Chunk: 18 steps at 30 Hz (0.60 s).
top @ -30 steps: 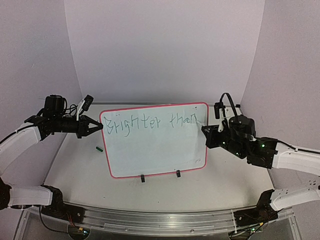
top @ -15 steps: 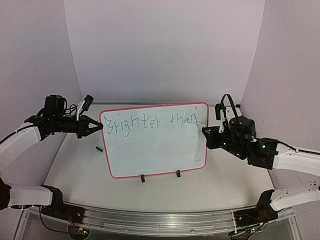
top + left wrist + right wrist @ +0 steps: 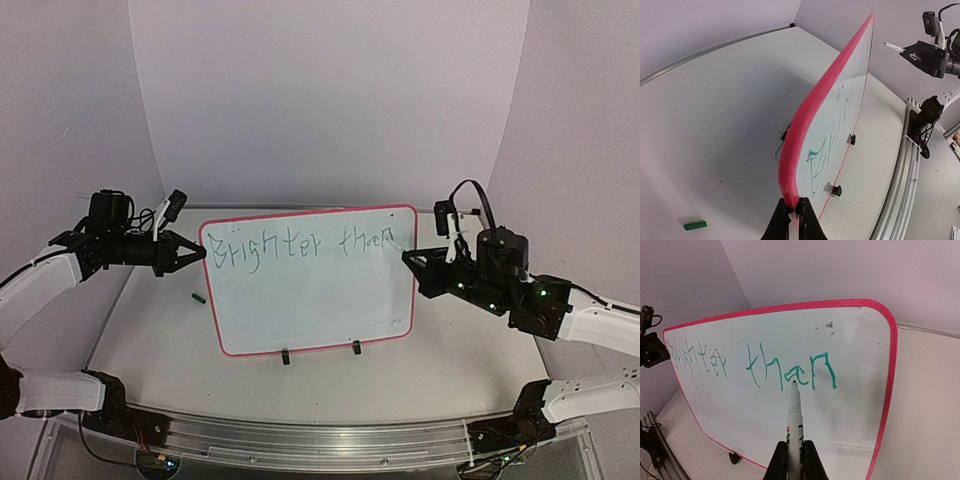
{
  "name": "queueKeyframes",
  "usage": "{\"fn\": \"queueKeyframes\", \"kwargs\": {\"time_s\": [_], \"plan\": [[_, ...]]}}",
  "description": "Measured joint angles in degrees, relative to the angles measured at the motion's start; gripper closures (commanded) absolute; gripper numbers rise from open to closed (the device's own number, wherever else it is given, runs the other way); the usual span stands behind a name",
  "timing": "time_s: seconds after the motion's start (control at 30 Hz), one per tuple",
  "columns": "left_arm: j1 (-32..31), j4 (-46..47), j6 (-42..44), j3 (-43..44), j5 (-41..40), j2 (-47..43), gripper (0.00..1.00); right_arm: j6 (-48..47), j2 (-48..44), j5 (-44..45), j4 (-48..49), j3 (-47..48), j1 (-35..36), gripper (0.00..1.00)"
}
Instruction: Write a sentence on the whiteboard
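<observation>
The whiteboard (image 3: 310, 305) stands upright on the table, resting on two small black clips (image 3: 285, 357). Its red-pink frame (image 3: 810, 115) runs away from my left gripper (image 3: 795, 207), which is shut on the board's left edge (image 3: 203, 252). The sentence (image 3: 300, 245) reads "Brighter than" in green on one line. My right gripper (image 3: 795, 447) is shut on a white marker (image 3: 794, 420). The marker's tip points at the "a" of "than" (image 3: 790, 367); I cannot tell whether it touches the board. In the top view the right gripper (image 3: 408, 258) is at the board's upper right edge.
A small green marker cap (image 3: 199, 297) lies on the table left of the board and shows near my left fingers (image 3: 694, 225). A metal rail (image 3: 300, 435) runs along the near edge. Purple walls close in the back and both sides.
The right wrist has risen and swung to the right while the marker tip stayed near the board's upper right. The left arm and the board have not moved.
</observation>
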Motion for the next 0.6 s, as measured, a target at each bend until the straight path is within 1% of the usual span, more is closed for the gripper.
{"fn": "queueKeyframes", "kwargs": {"time_s": [0.17,0.27,0.4,0.6], "plan": [[-0.2,0.0,-0.1,0.0,-0.1,-0.2,1.00,-2.5,3.0,-3.4,-0.5,3.4,3.3,1.00],[-0.4,-0.1,-0.2,0.0,-0.4,-0.5,1.00,-4.2,5.8,-3.0,-0.5,6.1,7.3,1.00],[-0.8,-0.1,-0.2,0.0,-0.4,-0.6,1.00,-5.1,8.8,-1.5,-0.4,8.1,10.9,1.00],[-1.0,-0.2,-0.2,0.0,-0.4,-0.7,1.00,-5.5,16.3,-0.7,5.2,9.5,15.4,1.00]]}}
